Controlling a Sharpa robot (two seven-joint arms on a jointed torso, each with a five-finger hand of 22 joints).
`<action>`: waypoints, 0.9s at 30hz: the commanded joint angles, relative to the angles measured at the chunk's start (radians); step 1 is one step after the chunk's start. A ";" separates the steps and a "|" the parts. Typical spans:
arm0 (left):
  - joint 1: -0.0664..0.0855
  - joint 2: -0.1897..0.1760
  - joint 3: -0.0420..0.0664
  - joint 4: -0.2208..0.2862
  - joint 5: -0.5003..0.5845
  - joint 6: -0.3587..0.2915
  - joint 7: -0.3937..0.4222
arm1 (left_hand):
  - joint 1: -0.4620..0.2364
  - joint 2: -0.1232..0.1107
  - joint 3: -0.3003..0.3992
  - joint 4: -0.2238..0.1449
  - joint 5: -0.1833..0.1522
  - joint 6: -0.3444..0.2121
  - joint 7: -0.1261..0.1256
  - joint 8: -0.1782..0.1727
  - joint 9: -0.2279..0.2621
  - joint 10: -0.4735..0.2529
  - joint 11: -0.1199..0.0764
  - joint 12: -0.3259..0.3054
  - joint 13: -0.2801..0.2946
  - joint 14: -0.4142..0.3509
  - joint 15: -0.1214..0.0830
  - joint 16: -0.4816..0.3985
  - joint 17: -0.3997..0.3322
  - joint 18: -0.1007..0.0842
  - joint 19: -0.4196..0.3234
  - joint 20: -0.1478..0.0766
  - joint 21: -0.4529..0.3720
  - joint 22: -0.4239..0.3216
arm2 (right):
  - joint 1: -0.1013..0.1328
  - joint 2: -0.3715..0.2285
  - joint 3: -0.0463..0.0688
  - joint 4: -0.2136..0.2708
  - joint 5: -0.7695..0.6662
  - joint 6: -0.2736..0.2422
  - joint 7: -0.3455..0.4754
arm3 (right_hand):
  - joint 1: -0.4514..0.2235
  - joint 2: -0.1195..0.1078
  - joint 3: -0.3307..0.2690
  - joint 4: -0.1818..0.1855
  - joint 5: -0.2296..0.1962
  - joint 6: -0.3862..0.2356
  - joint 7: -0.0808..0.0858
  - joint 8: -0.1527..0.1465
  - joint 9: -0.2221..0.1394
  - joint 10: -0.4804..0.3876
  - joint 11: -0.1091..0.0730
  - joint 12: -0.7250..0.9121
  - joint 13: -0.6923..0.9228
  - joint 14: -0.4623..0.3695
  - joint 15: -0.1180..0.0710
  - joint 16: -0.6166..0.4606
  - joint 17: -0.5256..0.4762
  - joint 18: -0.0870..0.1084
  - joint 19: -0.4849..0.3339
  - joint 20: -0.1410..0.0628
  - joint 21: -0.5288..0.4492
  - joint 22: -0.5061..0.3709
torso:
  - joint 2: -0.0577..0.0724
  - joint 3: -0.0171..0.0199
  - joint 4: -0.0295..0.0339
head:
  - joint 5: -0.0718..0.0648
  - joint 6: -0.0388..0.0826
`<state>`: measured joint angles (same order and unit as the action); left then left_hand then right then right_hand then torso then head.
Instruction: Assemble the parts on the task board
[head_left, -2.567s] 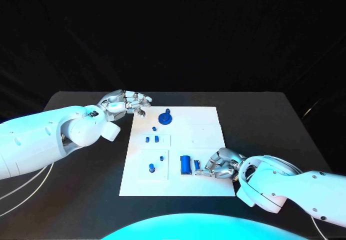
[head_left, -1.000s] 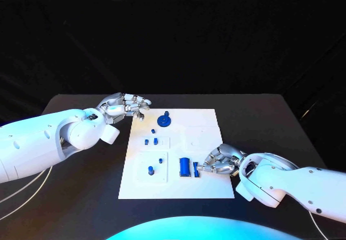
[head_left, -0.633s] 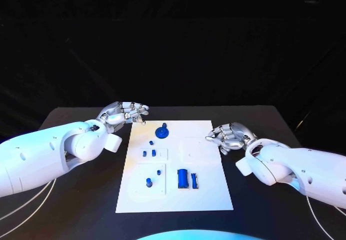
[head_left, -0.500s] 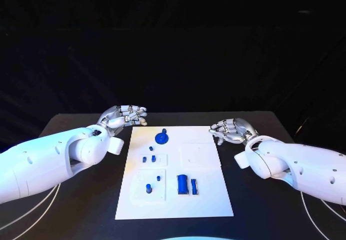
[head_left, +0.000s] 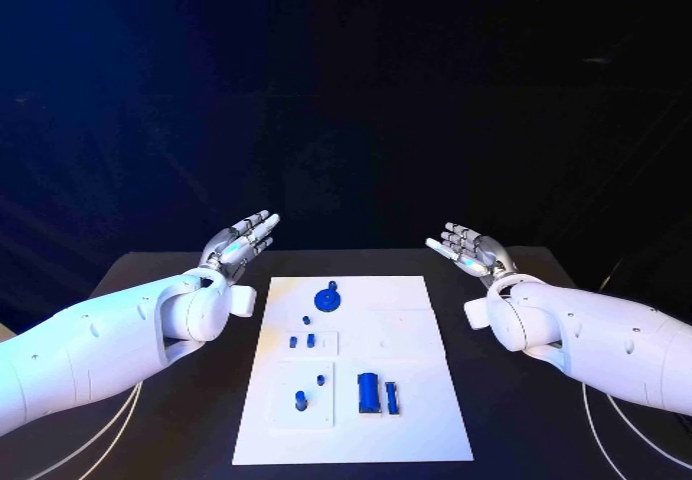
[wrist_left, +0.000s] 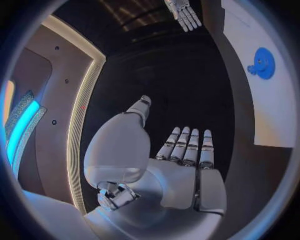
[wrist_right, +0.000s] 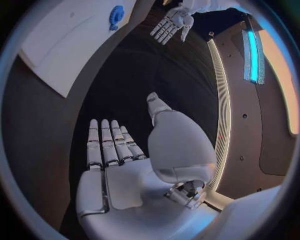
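Note:
The white task board (head_left: 411, 340) lies in the middle of the black table. On it sit a round blue part (head_left: 327, 297) at the far end, small blue pegs (head_left: 302, 340) on the left, and two blue bars (head_left: 375, 393) near the front. My left hand (head_left: 242, 240) is raised above the table's far left, fingers straight and apart, holding nothing. My right hand (head_left: 466, 248) is raised at the far right, flat and empty too. The left wrist view shows the left hand (wrist_left: 187, 155), the round part (wrist_left: 262, 63) and the right hand (wrist_left: 183, 12). The right wrist view shows the right hand (wrist_right: 112, 150) and the left hand (wrist_right: 172, 22).
Black table (head_left: 548, 420) surface runs on both sides of the board, with the far edge just behind the hands. My white forearms (head_left: 116, 340) reach in from either side over the table's edges.
My right hand left the blue bars at the board's front, moved to the far right and spread flat. My left hand uncurled and sank a little. The camera view tilted.

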<state>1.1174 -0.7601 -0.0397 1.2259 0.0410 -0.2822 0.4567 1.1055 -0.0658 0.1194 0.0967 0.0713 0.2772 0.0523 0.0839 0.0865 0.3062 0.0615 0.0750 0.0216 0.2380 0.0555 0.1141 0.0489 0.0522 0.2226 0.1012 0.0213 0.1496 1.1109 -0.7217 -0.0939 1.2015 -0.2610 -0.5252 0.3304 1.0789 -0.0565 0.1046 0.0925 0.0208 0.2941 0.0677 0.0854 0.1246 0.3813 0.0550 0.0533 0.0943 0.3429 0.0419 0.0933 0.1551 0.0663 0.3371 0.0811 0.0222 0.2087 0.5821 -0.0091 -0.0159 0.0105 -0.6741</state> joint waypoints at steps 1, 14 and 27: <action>-0.006 0.000 0.004 0.036 -0.010 -0.063 0.010 | -0.351 0.066 -0.119 -0.097 -0.071 -0.277 -0.052 -0.084 -0.087 -0.306 -0.061 -0.075 -0.022 -0.238 -0.056 -0.114 -0.049 -0.052 -0.223 -0.101 -0.021 -0.150 | -0.007 -0.004 0.010 0.047 0.040 -0.041 0.035 | -0.342 0.056 -0.105 -0.093 -0.021 -0.294 -0.068 -0.085 -0.125 -0.381 -0.055 -0.053 -0.094 -0.343 -0.042 -0.093 -0.155 -0.066 -0.337 -0.081 -0.022 -0.209 | -0.015 0.0034 0.0064 | -0.004 0.027; -0.055 -0.016 0.033 0.282 -0.035 -0.401 0.052 | -1.106 0.066 -0.119 -0.097 -0.071 -0.277 -0.052 -0.084 -0.087 -0.306 -0.061 -0.075 -0.022 -0.238 -0.056 -0.114 -0.049 -0.052 -0.223 -0.101 -0.021 -0.150 | -0.055 -0.053 0.085 0.334 0.238 -0.223 0.173 | -1.079 0.056 -0.105 -0.093 -0.021 -0.294 -0.068 -0.085 -0.125 -0.381 -0.055 -0.053 -0.094 -0.343 -0.042 -0.093 -0.155 -0.066 -0.337 -0.081 -0.022 -0.209 | -0.038 0.0091 0.0159 | -0.011 0.074; -0.067 -0.020 0.040 0.344 -0.041 -0.488 0.063 | -1.106 0.066 -0.119 -0.097 -0.071 -0.277 -0.052 -0.084 -0.087 -0.306 -0.061 -0.075 -0.022 -0.238 -0.056 -0.114 -0.049 -0.052 -0.223 -0.101 -0.021 -0.150 | -0.061 -0.058 0.094 0.368 0.261 -0.245 0.190 | -1.079 0.056 -0.105 -0.093 -0.021 -0.294 -0.068 -0.085 -0.125 -0.381 -0.055 -0.053 -0.094 -0.343 -0.042 -0.093 -0.155 -0.066 -0.337 -0.081 -0.022 -0.209 | -0.038 0.0091 0.0159 | -0.011 0.074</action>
<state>1.0500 -0.7807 -0.0012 1.5666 0.0150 -0.7304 0.4949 0.0063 0.0009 0.0054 -0.0014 0.0034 0.0073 -0.0020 0.0034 0.0011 0.0036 0.0002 0.0066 0.0008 0.0037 0.0003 0.0064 0.0012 0.0208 0.0036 0.0001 0.0059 0.0013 1.0504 -0.7800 -0.0007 1.5678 -0.0134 -0.7552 0.4868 0.0051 -0.0004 0.0041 -0.0001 0.0052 0.0037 -0.0004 0.0034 0.0014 0.0052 0.0000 0.0035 0.0010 0.0051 -0.0002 0.0066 0.0013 0.0138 0.0047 0.0002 0.0049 0.0013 0.5444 0.0001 0.0000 0.0000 -0.6000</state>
